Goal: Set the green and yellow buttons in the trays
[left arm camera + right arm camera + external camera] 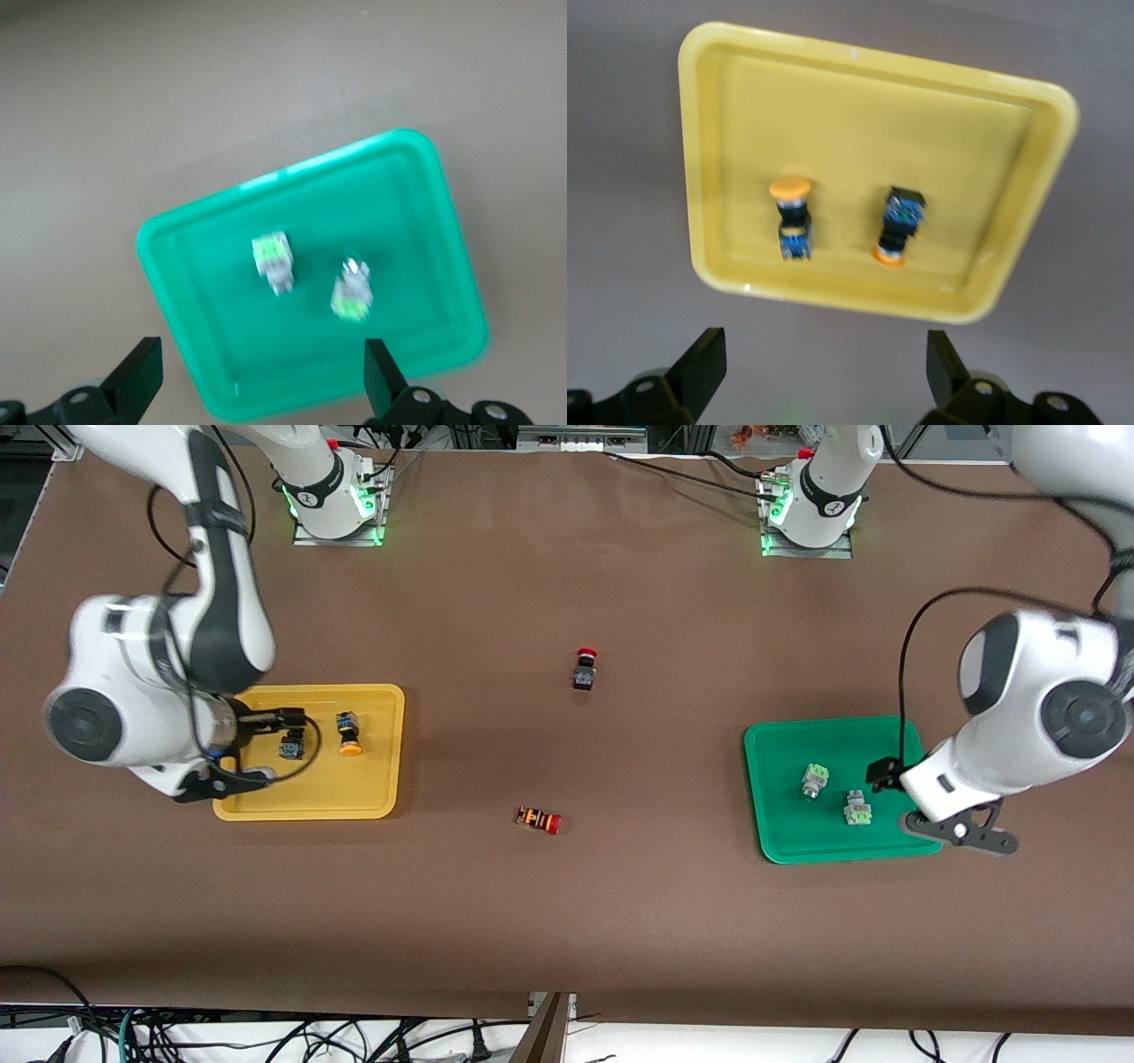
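Both yellow buttons point(793, 217) lie in the yellow tray point(381, 700), both green buttons point(275, 259) in the green tray point(762, 744). Right gripper point(819, 363) and left gripper point(261, 372) hover over their trays, fingers apart, empty. Risk: a descending arm clips a rim and scatters buttons.

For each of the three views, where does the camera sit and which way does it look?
Front view: high across the table, facing both arm bases and both trays.
Left wrist view: over the green tray, looking down; left gripper open.
Right wrist view: over the yellow tray, looking down; right gripper open.
The front view shares each tray with its wrist view.
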{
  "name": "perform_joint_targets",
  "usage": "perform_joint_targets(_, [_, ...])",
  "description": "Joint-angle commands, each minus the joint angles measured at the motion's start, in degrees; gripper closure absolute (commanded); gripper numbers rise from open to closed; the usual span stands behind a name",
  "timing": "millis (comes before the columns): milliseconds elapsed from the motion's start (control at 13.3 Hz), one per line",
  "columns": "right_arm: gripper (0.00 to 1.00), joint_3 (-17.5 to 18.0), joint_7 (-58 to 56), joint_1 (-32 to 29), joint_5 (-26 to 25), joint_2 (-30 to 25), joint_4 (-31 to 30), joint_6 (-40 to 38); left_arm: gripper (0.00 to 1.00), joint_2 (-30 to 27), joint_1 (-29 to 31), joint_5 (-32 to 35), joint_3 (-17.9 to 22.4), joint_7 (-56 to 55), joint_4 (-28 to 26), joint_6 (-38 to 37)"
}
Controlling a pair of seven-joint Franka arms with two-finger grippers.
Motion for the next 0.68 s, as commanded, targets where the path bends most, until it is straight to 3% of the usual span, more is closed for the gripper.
perform_joint_targets(0, [0.0,13.48,2.14,-12.22,-5.06,-9.43,-2.36,-3.96,0.0,-5.16,0.0,-4.58,-0.55,-0.19,4.39,-10.86])
perform_joint_targets(226, [0.0,17.55,1.98,-15.31,-6.46,-17.7,-3.24,-8.89,0.0,-11.04,-1.05,-6.18,1.72,-0.28,5.3,-15.73])
perform_joint_targets(377, [0.0,19.05,1.97,-17.43,-10.4,-22.62,-3.43,-10.3,0.0,-16.75,-8.22,-6.18,10.12,-0.37,1.53,-15.47])
perform_joint_targets(603, [0.0,20.8,1.71,-19.81,-10.52,-27.82,-3.69,-12.23,0.0,-21.42,-16.67,-8.71,20.77,-1.69,-4.88,-10.47])
